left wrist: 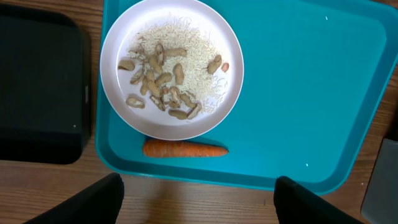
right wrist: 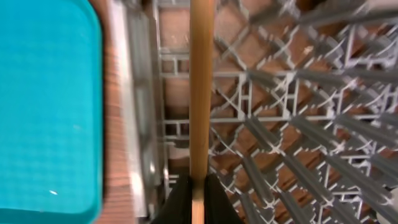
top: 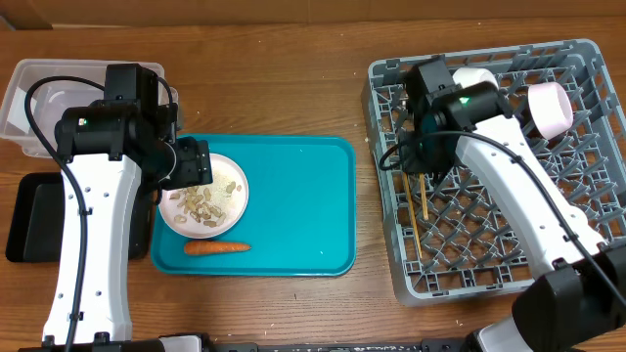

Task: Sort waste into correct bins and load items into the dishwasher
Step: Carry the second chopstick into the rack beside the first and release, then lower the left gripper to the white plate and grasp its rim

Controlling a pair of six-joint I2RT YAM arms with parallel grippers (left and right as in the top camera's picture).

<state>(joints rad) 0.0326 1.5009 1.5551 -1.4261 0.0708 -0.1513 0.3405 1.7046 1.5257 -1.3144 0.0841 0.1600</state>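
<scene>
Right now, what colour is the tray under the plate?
The tray is teal, clearest in the left wrist view.

White arms (top: 93, 225), black joints (top: 108, 127), black cables (top: 36, 108)

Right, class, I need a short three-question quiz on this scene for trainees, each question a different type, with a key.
1. True or false: the carrot lies on the teal tray, beside the plate, not on it.
2. What is the right gripper shut on? A a chopstick; B a spoon; C nothing.
3. Fill in: the left gripper has its jaws ____.
Key: 1 true; 2 A; 3 open.
</scene>
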